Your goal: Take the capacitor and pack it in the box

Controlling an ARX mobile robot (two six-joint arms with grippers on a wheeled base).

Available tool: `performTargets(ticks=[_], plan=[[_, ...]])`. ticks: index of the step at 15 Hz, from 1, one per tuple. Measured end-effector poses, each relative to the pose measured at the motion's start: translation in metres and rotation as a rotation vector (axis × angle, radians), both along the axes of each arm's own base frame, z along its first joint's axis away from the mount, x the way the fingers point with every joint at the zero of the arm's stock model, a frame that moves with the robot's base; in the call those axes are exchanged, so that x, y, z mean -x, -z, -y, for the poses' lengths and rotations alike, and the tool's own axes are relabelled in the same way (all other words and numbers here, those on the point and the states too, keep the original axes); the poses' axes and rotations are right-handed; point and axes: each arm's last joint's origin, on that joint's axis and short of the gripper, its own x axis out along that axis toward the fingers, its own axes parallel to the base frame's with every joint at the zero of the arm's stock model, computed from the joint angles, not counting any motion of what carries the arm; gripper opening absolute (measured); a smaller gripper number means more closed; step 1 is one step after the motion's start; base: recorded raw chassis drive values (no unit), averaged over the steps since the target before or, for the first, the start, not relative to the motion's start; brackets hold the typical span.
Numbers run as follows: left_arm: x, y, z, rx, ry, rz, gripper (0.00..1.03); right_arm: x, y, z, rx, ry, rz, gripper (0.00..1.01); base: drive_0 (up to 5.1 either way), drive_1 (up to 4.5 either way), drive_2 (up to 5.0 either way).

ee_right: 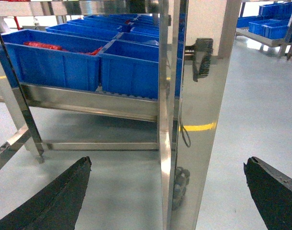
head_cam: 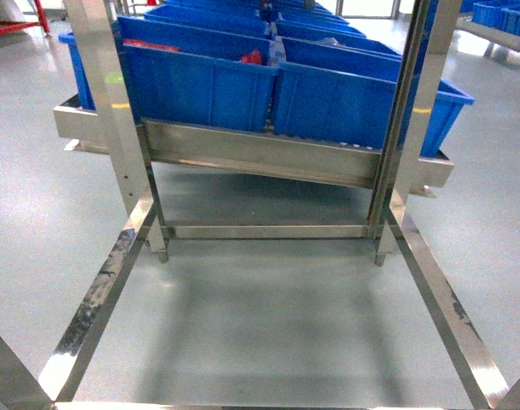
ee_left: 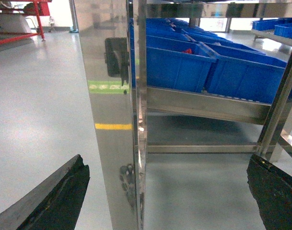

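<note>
Two grippers (ee_left: 167, 191) (ee_right: 167, 191) spread wide, several blue bins (head_cam: 200, 81)

The bins (head_cam: 208, 81) on the rack shelf are bright blue, and red contents (head_cam: 253, 58) show in 1 of them near the shelf's left end. The rack frame (head_cam: 268, 158) is silvery, mirror-like steel with dull scuffed patches on its lower rails. The floor (head_cam: 260, 316) is pale grey-green, glossy. Reflected on 1 upright (ee_left: 110, 96) are a green band and a yellow stripe. Fingertips (ee_right: 50, 201) are matte black.

Glossy blue plastic bins (head_cam: 210, 81) on a shiny, scuffed steel rack (head_cam: 260, 158).
</note>
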Motion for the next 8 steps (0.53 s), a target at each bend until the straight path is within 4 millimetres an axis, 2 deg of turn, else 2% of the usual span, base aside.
performTargets(ticks=[8], plan=[[0.0000,0.0000,0.0000,0.000,0.000,0.000,0.98,0.0000,0.0000,0.0000,0.000,0.000,0.000,0.98,0.0,0.00,0.0]])
